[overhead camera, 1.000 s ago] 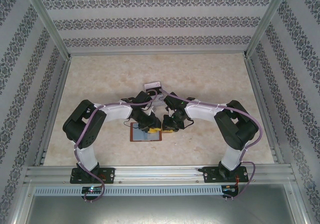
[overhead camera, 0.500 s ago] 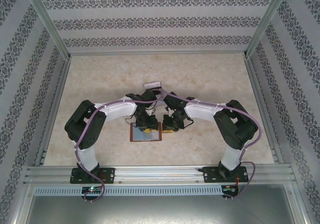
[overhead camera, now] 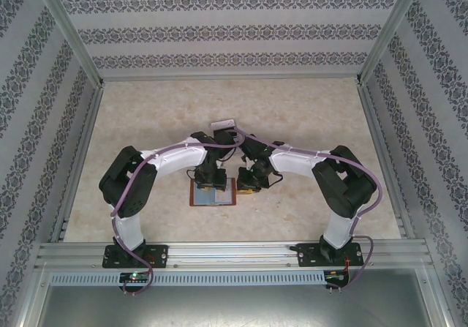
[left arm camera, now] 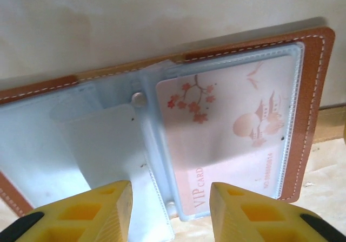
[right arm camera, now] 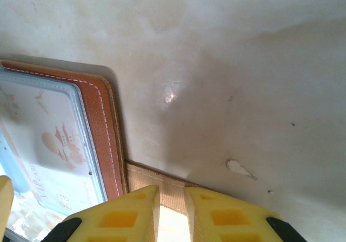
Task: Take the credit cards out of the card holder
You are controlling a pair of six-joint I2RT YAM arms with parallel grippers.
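Card holder [left arm camera: 314, 90] lies open on the table [left arm camera: 162, 20], its thin, slippery VIP card [left arm camera: 232, 123] probably best pinched at the near edge by the wide-apart left end effector [left arm camera: 170, 198]; grip of the right end effector [right arm camera: 172, 201] unclear.

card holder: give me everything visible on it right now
The card holder lies opened flat on the beige table, under the left gripper and beside the right one. Reddish-brown leather-look cover with pale stitching; frosted grey-blue plastic pockets inside. One pocket holds a pale VIP card printed with blossoms and a pagoda; the neighbouring pocket holds a plain whitish card. A tan strap tab sticks out sideways, under the right gripper's nearly closed fingers; contact unclear. The left gripper hangs open over it.
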